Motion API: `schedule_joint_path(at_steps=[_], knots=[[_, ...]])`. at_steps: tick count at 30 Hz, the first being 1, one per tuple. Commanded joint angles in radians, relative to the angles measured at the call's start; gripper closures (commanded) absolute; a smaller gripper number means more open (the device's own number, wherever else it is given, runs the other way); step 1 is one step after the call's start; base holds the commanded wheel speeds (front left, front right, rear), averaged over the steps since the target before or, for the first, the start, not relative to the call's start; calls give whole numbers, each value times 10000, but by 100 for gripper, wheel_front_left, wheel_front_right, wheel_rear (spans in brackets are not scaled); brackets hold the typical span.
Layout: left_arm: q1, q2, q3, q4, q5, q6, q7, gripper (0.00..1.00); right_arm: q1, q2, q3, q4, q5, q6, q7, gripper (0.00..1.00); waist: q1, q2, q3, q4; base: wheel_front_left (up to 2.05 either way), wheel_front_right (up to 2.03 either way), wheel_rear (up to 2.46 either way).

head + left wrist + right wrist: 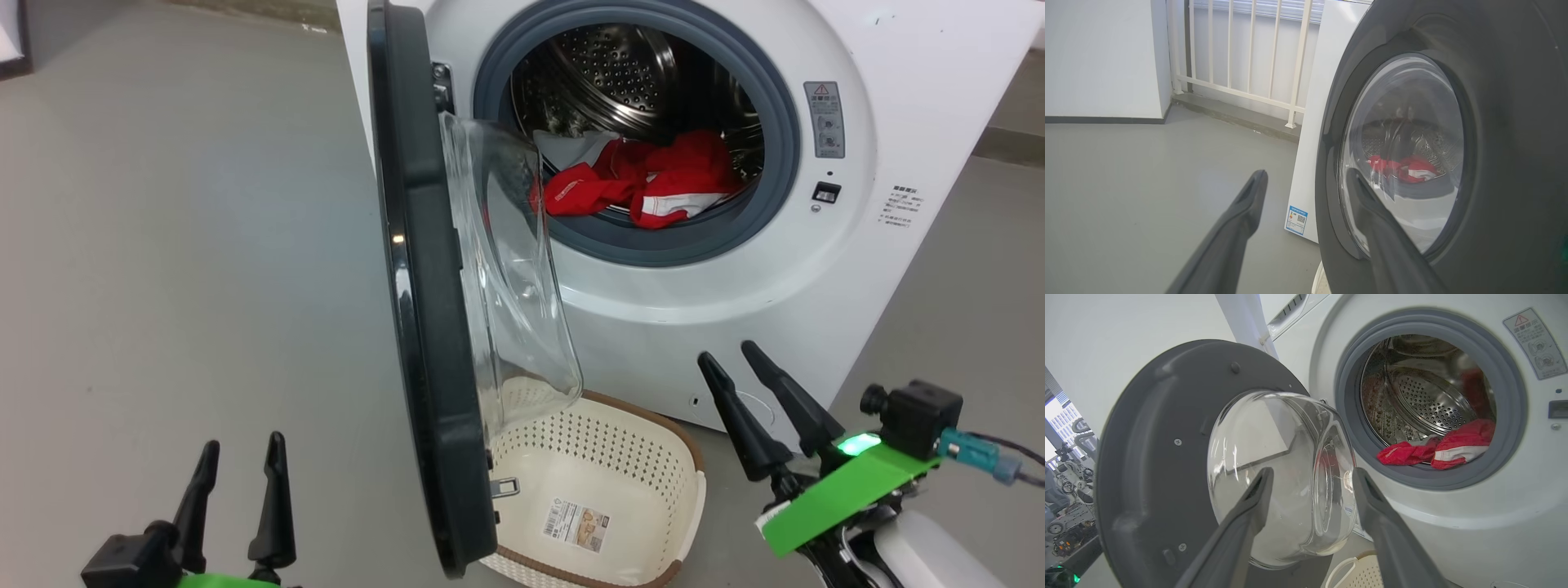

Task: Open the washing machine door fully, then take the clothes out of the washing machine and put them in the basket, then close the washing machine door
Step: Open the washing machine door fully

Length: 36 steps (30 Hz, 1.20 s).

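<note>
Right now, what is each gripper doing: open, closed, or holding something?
Left gripper: jaws open, holding nothing.
Right gripper: jaws open, holding nothing.

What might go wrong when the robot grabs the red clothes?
The washing machine door is only partly open, with its glass window hanging over the basket, so dropped clothes might hit it and land on the floor. The open right gripper may also bump that door while reaching into the drum.

A: Where are the clothes [645,184]?
B: In the drum [620,73], at its front.
A: And the basket [604,445]?
B: On the floor [163,245] before the washing machine [898,269], just right of the door [429,327].
</note>
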Motion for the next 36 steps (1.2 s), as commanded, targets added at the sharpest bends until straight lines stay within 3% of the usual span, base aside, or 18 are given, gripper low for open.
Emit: schedule_joint_path(at_steps=[1, 7, 17, 36], knots=[[-117, 225, 348, -289, -90, 106, 28, 0, -2, -43, -16, -119, -311, 75, -159, 0, 0, 0, 1, -17, 0, 0, 0], [-93, 291, 398, -346, -151, 176, 47, 0, 441, 405, -639, 469, -1696, 75, -359, 0, 0, 0, 17, -40, 0, 0, 0], [-22, 293, 374, -326, -213, 299, 36, 0, 975, 1294, -1701, 415, -3996, 75, -369, 0, 0, 0, 38, -121, 0, 0, 0], [-72, 358, 326, -240, -326, 385, -23, 0, 1075, 1579, -2046, 305, -4627, 75, -371, 0, 0, 0, 113, -168, 0, 0, 0]])
